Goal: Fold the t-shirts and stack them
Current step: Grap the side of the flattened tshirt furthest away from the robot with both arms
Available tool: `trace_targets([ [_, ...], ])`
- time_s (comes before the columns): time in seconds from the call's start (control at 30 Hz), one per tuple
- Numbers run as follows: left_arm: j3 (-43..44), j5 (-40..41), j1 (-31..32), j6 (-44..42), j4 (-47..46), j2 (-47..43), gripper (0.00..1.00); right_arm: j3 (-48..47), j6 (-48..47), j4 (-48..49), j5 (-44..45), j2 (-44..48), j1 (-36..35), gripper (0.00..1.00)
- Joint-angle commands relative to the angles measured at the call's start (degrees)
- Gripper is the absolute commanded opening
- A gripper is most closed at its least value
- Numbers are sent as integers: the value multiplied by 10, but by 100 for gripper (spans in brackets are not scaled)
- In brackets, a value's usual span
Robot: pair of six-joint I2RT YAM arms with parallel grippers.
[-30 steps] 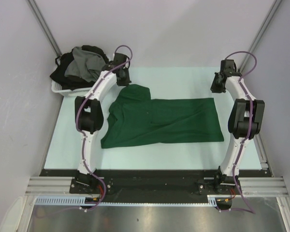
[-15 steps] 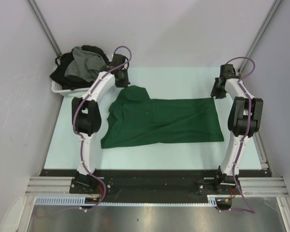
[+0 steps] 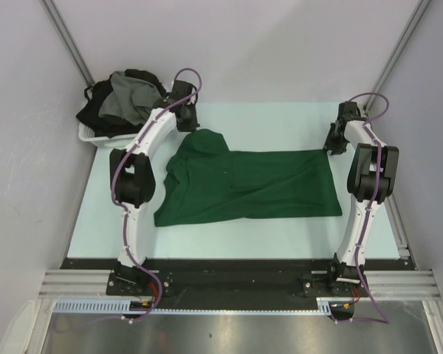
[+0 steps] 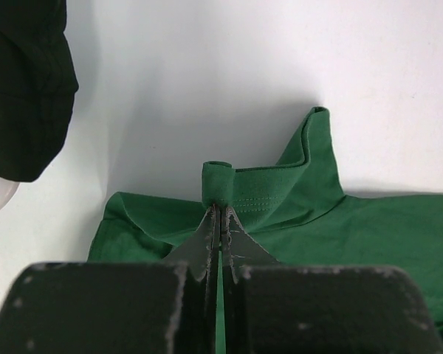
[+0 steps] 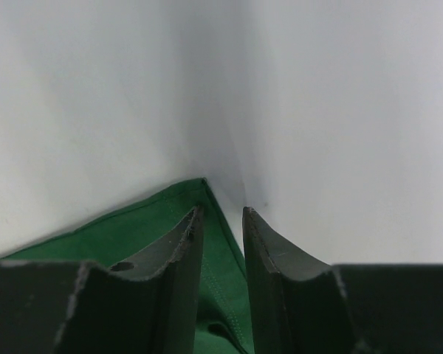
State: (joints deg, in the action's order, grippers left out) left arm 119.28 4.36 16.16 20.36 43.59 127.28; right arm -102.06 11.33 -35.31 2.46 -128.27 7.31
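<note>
Green shirt (image 3: 251, 184) stretches left to right; left claw (image 4: 220, 210) pinches its far fold, right claw (image 5: 221, 214) hangs parted above its far corner.

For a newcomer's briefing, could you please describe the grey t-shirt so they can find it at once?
At the far left corner of the pale table stands a white basket heaped with clothes. The grey t-shirt lies on top of that heap, the only light garment among black t-shirts; the dark green t-shirt is spread on the table instead.
</note>
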Motion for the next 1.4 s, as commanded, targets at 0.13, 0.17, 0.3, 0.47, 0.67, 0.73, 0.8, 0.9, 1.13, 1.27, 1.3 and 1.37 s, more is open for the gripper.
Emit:
trace_targets([
  [0.13, 30, 7, 8, -13, 3, -2, 0, -38, 4, 2, -18, -19, 2, 33],
  [0.17, 28, 7, 8, -14, 4, -2, 0, -42, 4, 2, -18, -21, 2, 33],
  [0.3, 26, 8, 8, -15, 4, -2, 0, -48, 4, -2, -35, -30, 2, 33],
  [0.47, 20, 8, 8, -15, 2, -6, 0, -49, 1, 2, -41, -35, 2, 34],
  [0.67, 11, 10, 9, -15, 0, -10, 0, -56, 4, -4, -50, -40, -1, 33],
  [0.73, 9, 10, 9, -15, -1, -10, 0, -54, 4, -6, -51, -39, -4, 24],
  [0.8, 10, 10, 10, -14, -1, -9, 0, -51, 3, -6, -54, -38, -4, 15],
  [0.9, 16, 9, 10, -14, 0, -8, 0, -45, 3, -5, -56, -34, -4, 0],
  [1.13, 23, 8, 10, -16, 6, -10, 0, -39, 4, -5, -54, -21, -5, 0],
  [1.27, 24, 9, 12, -17, 8, -21, 0, -29, 2, 3, -53, 3, -7, 0],
  [1.3, 24, 9, 13, -18, 9, -23, 0, -27, 1, 4, -52, 16, -8, 0],
  [1.37, 25, 10, 13, -20, 13, -30, 0, -20, -2, 9, -50, 28, -12, 0],
])
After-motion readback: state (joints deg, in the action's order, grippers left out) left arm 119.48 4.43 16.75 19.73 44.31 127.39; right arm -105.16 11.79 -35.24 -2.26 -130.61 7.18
